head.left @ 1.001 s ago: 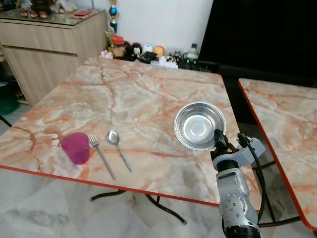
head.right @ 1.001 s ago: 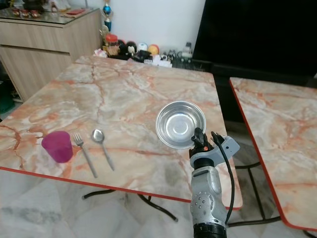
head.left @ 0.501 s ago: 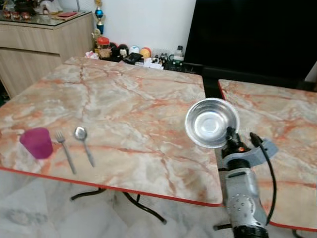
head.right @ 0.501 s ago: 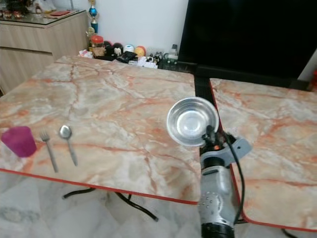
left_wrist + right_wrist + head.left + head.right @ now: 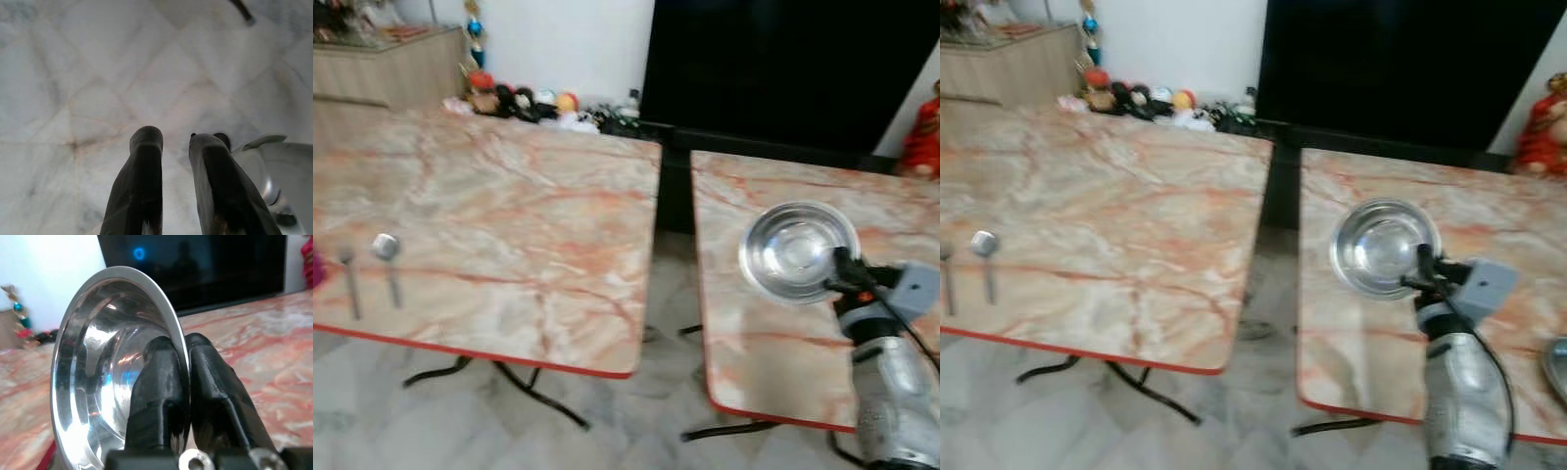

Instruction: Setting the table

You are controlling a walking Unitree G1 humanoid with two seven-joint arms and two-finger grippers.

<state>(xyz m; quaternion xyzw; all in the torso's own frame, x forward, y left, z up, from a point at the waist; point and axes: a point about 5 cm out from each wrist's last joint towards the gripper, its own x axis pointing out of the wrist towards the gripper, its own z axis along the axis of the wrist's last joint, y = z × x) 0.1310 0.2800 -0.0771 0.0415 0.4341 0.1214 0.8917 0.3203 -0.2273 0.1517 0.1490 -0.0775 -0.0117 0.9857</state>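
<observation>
Right pincer (image 5: 843, 271) is clamped on the steel bowl's (image 5: 798, 252) rim, one finger inside, carrying it tilted above the right-hand desk (image 5: 754, 333), likely for placing; left pincer (image 5: 175, 147) hangs slightly parted, empty.

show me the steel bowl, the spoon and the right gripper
steel bowl (image 5: 795, 250), left eye view, inside of the bowl
spoon (image 5: 385, 246), left eye view, its round head
right gripper (image 5: 181, 382), right wrist view, between the fingertips pinching the bowl's rim

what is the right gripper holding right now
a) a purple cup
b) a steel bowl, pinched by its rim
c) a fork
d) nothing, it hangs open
b: the right gripper has one finger inside and one outside the rim of the steel bowl, carrying it over the right-hand table.
</observation>
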